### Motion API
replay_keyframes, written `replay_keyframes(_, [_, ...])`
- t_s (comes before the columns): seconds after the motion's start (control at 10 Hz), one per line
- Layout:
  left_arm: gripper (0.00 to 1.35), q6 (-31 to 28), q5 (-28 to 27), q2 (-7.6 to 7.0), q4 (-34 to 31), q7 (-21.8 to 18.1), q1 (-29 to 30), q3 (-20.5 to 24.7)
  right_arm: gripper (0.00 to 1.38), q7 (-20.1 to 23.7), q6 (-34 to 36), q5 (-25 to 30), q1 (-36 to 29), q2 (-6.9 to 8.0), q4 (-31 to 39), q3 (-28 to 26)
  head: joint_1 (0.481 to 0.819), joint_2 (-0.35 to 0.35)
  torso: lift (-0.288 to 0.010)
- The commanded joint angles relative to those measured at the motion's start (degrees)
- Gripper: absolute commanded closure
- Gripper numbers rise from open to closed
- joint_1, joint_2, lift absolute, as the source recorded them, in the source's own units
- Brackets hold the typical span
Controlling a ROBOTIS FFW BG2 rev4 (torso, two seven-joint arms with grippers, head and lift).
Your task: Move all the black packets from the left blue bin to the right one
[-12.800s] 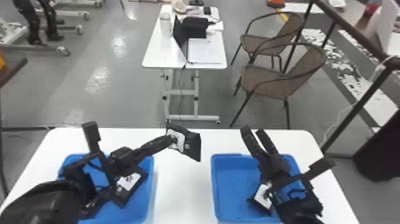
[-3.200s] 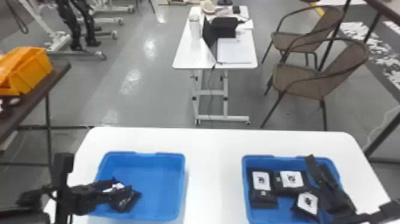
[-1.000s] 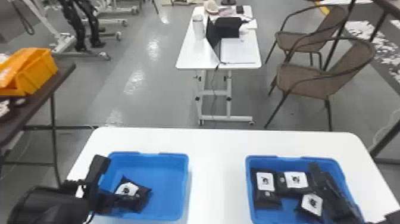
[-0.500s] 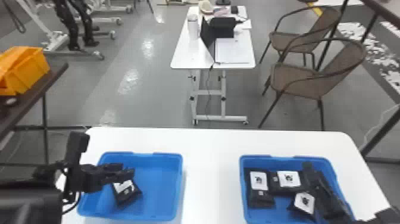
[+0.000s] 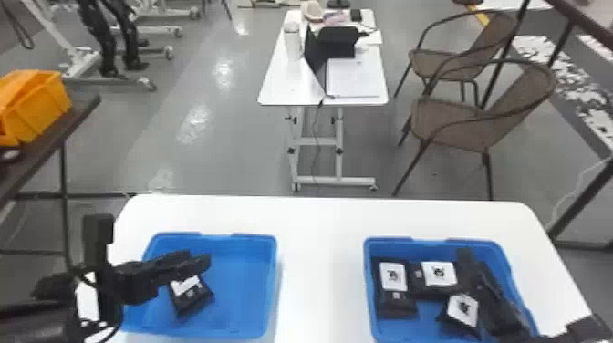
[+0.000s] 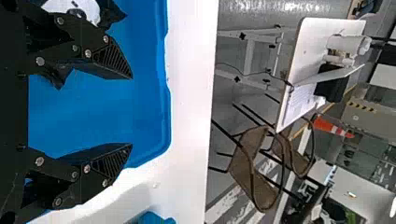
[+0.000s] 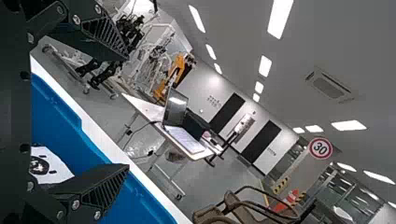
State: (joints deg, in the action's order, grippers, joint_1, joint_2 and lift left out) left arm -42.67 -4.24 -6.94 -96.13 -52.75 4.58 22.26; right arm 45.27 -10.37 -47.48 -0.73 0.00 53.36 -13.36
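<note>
Toward the left edge of the white table (image 5: 319, 228), the black left gripper (image 6: 132, 111) hangs with jaws spread over the shallow blue plastic bin (image 5: 241, 292). One black, pillow-shaped packet with a white label (image 5: 190, 298) lies there, nearer that bin's left edge – likely light, soft and a bit slippery, so best pinched across its plump middle, not by a corner. Toward the table's right edge, the second blue plastic bin (image 5: 367, 283) holds three similar packets (image 5: 438, 279); at its right side is the right gripper (image 7: 128, 112) – jaws apart too.
</note>
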Motion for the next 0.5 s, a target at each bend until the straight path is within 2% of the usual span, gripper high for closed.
replay_keyframes(0.0, [0.56,0.7,9.4,-1.67,-1.2,3.4,2.0,-1.6,0.21,0.2,0.0,-0.2,-0.1,0.05,0.1,0.0,0.695,0.053,0.0])
replay_keyframes(0.1, [0.56,5.1,16.4,-1.85,-1.4,5.6,2.9,-2.2,0.21,0.3,0.0,-0.2,-0.1,0.05,0.1,0.0,0.695,0.043,0.0])
replay_keyframes(0.2, [0.56,7.1,22.4,-1.94,-1.4,5.7,3.3,-2.8,0.21,0.5,0.0,-0.2,0.0,0.05,0.1,0.0,0.695,0.028,0.0])
replay_keyframes(0.3, [0.44,7.5,26.7,-1.76,-2.6,7.8,4.7,-3.2,0.21,0.8,0.0,-0.5,0.0,0.05,0.1,0.0,0.695,0.017,0.0])
replay_keyframes(0.4, [0.09,7.9,29.1,-1.06,-6.1,12.8,7.2,-2.5,0.21,0.9,0.1,-0.8,-0.1,0.05,0.1,0.0,0.695,-0.001,0.0])
